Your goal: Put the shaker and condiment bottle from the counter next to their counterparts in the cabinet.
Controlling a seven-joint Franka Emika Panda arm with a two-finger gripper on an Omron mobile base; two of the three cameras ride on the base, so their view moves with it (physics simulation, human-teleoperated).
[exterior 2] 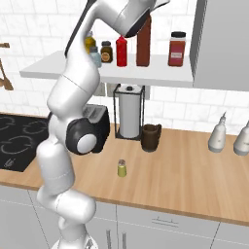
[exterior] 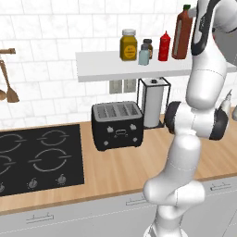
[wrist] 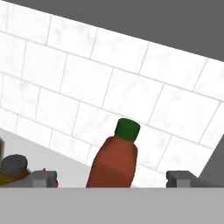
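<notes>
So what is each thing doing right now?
condiment bottle: upright on the cabinet beside the red squeeze bottle, let go.
shaker: upright on the counter, not yet moved.
pale blue shaker: upright on the cabinet.
gripper: fingers open, either side of the condiment bottle.

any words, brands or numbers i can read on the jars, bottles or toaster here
No text can be read in any view.
Mustard-yellow jar: bright label patch, too blurred to read.
Condiment bottle: label shows no legible letters.
Toaster: front dials and buttons, no readable markings.
Stove: knobs unmarked.
</notes>
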